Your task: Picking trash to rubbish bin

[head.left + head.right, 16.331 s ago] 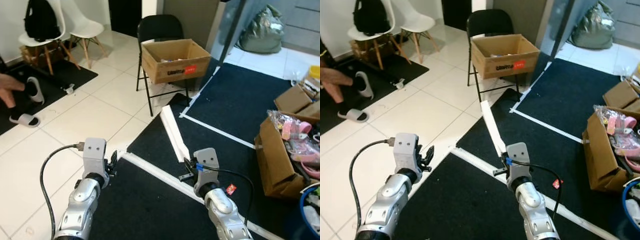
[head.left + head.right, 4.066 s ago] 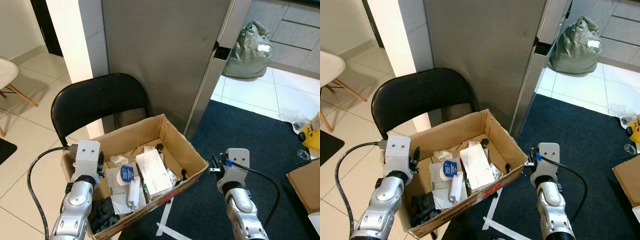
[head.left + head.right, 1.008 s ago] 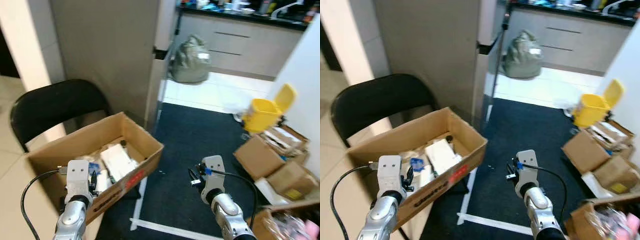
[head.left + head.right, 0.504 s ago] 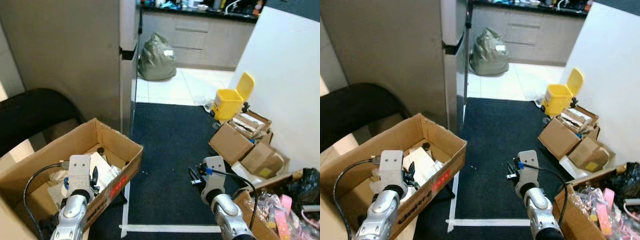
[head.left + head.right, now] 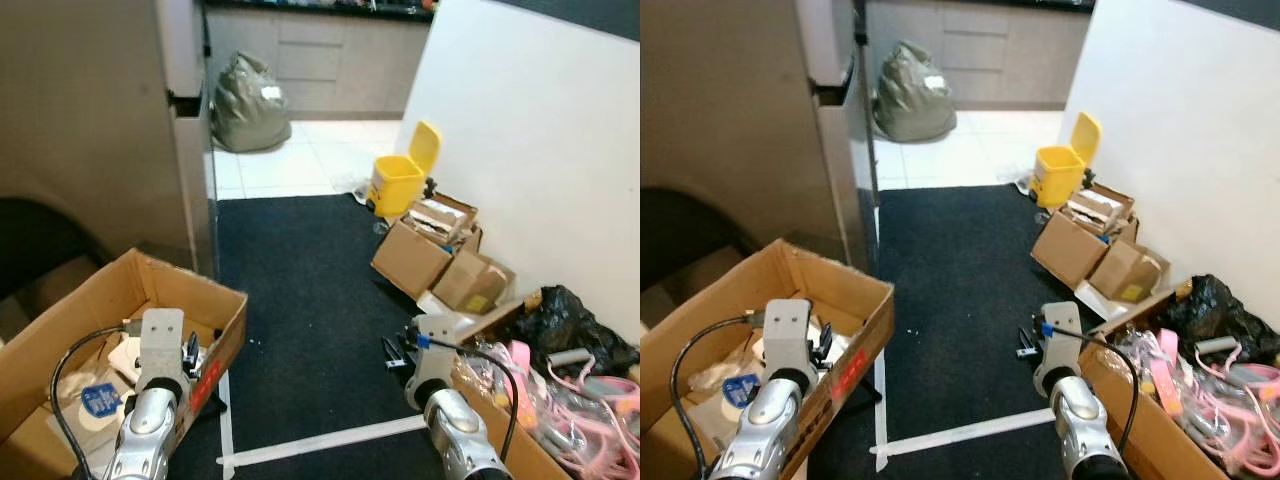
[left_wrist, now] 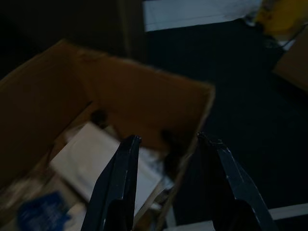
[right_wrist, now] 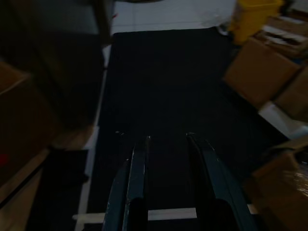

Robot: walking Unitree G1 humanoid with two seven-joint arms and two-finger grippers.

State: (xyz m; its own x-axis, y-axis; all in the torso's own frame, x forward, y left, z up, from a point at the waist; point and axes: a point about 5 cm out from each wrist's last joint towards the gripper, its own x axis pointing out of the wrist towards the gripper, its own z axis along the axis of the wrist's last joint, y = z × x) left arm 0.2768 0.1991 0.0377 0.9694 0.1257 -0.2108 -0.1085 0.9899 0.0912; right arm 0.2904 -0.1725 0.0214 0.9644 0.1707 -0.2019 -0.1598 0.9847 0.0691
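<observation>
A yellow rubbish bin (image 5: pixel 398 184) with its lid raised stands at the far end of the black mat (image 5: pixel 300 290), by the white wall. It also appears in the right wrist view as the yellow bin (image 7: pixel 255 9). An open cardboard box (image 5: pixel 150 285) of paper trash sits low on the left, with a blue-labelled piece (image 5: pixel 100 398) inside. My left gripper (image 6: pixel 168 138) hangs open over the box's near corner, holding nothing. My right gripper (image 7: pixel 167 137) is open over the mat, also holding nothing.
A grey cabinet (image 5: pixel 90 130) rises on the left and a stuffed grey-green bag (image 5: pixel 245 90) lies beyond it. Cardboard boxes (image 5: pixel 425 255) line the right wall. A box of pink items (image 5: pixel 540 400) and a black bag (image 5: pixel 575 325) sit near right. White tape (image 5: pixel 320 440) crosses the mat.
The camera has swung right: the black chair and cardboard box have slid left in the picture, and the yellow bin and wall boxes sit nearer the middle. Both grippers have sunk slightly, and the right one is still open.
</observation>
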